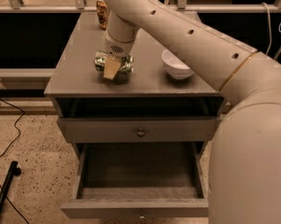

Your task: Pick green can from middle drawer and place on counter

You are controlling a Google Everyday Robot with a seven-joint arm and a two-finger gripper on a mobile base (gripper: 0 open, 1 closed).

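Observation:
The green can [99, 61] lies on its side, at the left part of the counter [79, 76]. My gripper [113, 65] comes down from above and is opening around the can, with a tan finger [111, 70] across its middle. I cannot tell whether the can touches the counter. The middle drawer [140, 208] is pulled open at the bottom, its dark interior bare. The drawer above it is closed, with a round knob [141, 133].
A white bowl [176, 64] stands on the right of the counter. A rust-brown and orange can [101, 6] stands at the back left. My large arm [200, 45] spans the right side. Dark cables [4, 120] lie on the floor at the left.

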